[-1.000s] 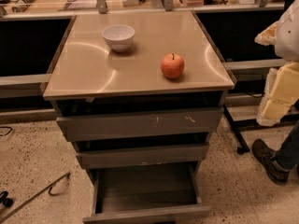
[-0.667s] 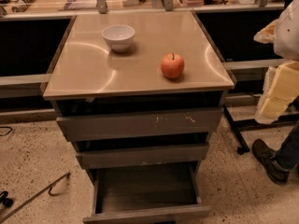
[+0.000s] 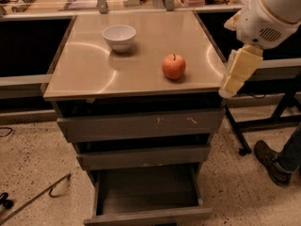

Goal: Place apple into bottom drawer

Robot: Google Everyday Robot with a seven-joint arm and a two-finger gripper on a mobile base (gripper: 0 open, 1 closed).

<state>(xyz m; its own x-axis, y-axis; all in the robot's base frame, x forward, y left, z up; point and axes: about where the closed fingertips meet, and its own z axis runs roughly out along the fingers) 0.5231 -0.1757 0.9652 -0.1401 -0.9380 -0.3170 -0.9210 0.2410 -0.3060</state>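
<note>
The apple, red-orange with a short dark stem, sits on the cabinet's tan top, right of centre. The bottom drawer is pulled open below; its grey inside looks empty. My gripper hangs off the white arm at the cabinet's right edge, well above the top. It is to the right of the apple, apart from it, and holds nothing that I can see.
A white bowl stands at the back left of the top. The scratched top drawer front and the middle drawer front are pushed in. A person's shoe and a black table leg are on the floor at right. A metal rod lies at left.
My arm and gripper have moved left and a little up, closer to the cabinet's right edge and the apple. The apple, bowl and drawers have not moved.
</note>
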